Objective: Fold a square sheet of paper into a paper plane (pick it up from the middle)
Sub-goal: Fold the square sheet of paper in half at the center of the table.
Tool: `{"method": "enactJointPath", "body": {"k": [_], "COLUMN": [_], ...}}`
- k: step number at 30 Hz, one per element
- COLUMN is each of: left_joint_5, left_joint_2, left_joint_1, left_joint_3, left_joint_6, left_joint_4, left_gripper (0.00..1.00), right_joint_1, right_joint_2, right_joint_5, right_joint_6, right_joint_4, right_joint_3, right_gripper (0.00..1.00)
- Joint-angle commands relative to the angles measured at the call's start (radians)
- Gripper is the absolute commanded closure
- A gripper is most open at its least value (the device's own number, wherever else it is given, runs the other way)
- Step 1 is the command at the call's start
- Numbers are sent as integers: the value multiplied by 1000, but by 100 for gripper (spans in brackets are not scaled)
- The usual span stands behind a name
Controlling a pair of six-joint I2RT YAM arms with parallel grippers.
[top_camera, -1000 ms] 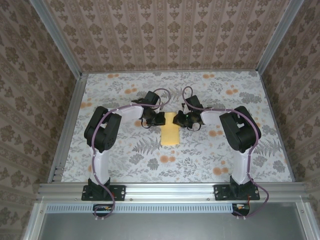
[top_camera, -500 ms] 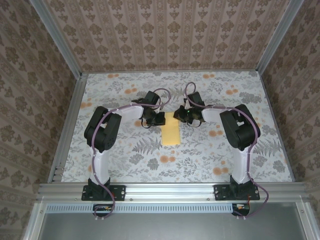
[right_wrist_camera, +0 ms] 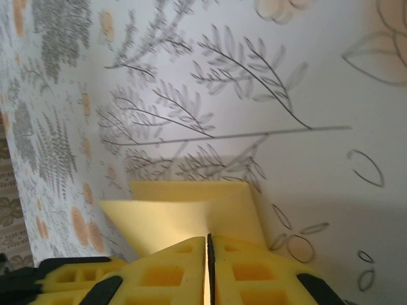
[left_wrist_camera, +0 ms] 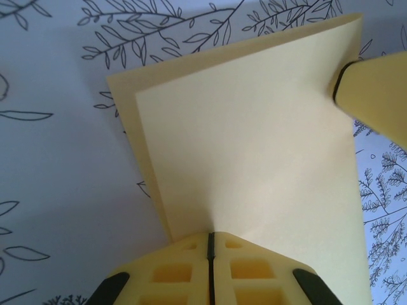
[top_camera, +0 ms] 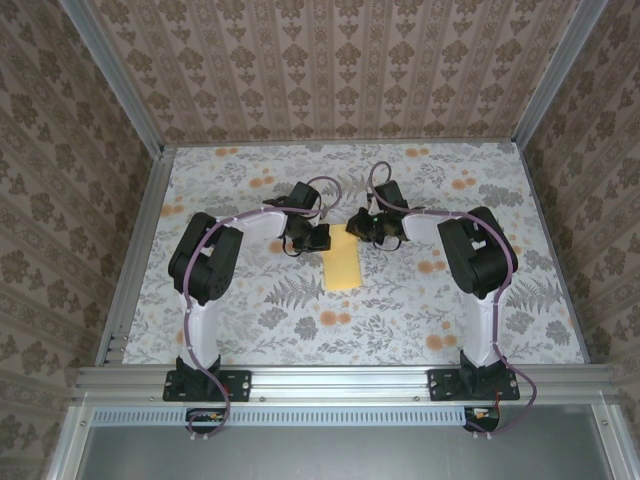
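In the top external view, the square sheet of paper point(top_camera: 342, 268), already creased into a narrow rectangle, is being held near the middle of the grey floral cloth point(top_camera: 250, 300). Its far end is being pinched from both sides by the left gripper point(top_camera: 318, 238) and the right gripper point(top_camera: 362, 228).

In the left wrist view, the left gripper point(left_wrist_camera: 210, 241) is being kept clamped on one edge of the sheet point(left_wrist_camera: 254, 146), jaws pressed together. Two slightly offset layers are being shown, and the opposite corner is being gripped by the right gripper point(left_wrist_camera: 343, 86).

In the right wrist view, the right gripper point(right_wrist_camera: 208, 244) is being closed tightly on the paper point(right_wrist_camera: 184, 213) above the cloth point(right_wrist_camera: 286, 76).

With both sides of the far end clamped, the thin sheet could be torn if the arms are drawn apart. If the offset layers are pressed down as they stand, a crooked crease is likely to be set.
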Motion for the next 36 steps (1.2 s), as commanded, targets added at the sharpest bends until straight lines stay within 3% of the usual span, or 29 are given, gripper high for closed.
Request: {"method": "enactJointPath", "body": {"k": [1,15,24,30,36], "left_joint_5": [-84,-85,-108,-139,-144], "left_joint_2": [61,52,3,-77,-167], "left_joint_1": [2,4,4,4,4], "left_joint_3": [-3,-6,-38,-120,-224], "left_joint_6": [16,15,-31,-94,-174], "left_joint_4": [-89,-90,-70,-33,28], "left_gripper": [92,92,92,92,92], "right_joint_1": [-3,-4,7,84,191], "right_joint_2": [20,79,-149,-267,-274], "right_joint_5": [26,123,83,86,107], "right_joint_6": [-7,-8,-36,-51,-63], "right_joint_4": [-33,-86,-125,-183,-247], "right_joint_3": [45,84,-31,-152,-178], "right_gripper": [89,90,85,82,85]}}
